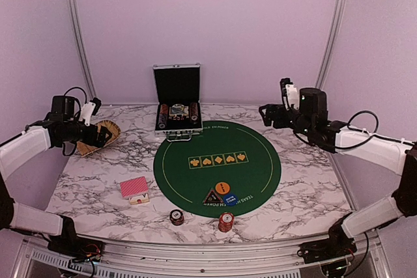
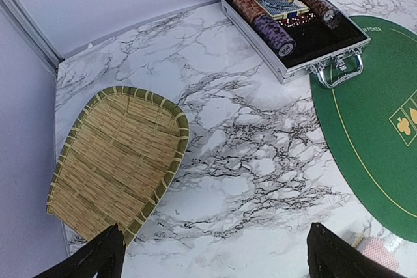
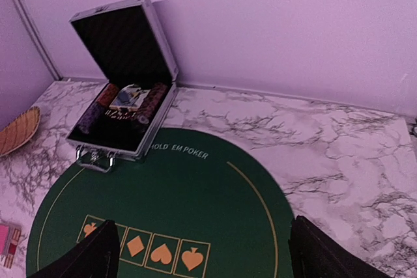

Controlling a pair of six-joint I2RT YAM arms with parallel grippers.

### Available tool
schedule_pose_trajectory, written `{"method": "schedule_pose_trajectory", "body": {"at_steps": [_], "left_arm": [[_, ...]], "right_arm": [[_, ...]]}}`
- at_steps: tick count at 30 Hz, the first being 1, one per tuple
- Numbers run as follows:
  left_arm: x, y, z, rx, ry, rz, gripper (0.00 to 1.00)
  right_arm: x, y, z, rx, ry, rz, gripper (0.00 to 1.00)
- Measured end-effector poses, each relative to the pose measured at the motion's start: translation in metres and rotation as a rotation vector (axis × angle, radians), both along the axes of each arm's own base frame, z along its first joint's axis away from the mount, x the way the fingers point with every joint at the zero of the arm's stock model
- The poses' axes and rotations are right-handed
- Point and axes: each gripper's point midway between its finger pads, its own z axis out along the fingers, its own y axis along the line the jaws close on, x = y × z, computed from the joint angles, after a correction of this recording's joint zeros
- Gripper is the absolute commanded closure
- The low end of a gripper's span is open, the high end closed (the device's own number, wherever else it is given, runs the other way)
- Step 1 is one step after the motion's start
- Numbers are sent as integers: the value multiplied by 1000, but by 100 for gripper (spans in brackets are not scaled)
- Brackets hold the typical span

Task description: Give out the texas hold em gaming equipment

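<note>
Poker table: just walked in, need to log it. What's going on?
Nothing is held right now. The left gripper hovers open near the woven tray, the right gripper open by the far edge of the green mat. The card deck, two chip stacks and three markers lie near the front; the case stands open behind.

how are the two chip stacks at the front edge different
The left chip stack looks dark, black with red; the right chip stack is mostly red. The left chip stack is lower, the right chip stack taller. Both stand upright on the marble table, just in front of the green mat.
</note>
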Motion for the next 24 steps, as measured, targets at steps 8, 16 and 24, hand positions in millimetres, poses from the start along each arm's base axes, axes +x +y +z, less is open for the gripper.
{"method": "schedule_pose_trajectory", "body": {"at_steps": [8,16,24], "left_arm": [[-14,-1,-2,19,32,-27,1],[-16,-2,2,22,34,-41,1],[-17,-4,3,16,35,-50,1]], "right_arm": [[-74,125,-76,-178,254,355,19],[-139,187,-129,-302,444,575,25],[-179,192,-162,-398,572,636,34]]}}
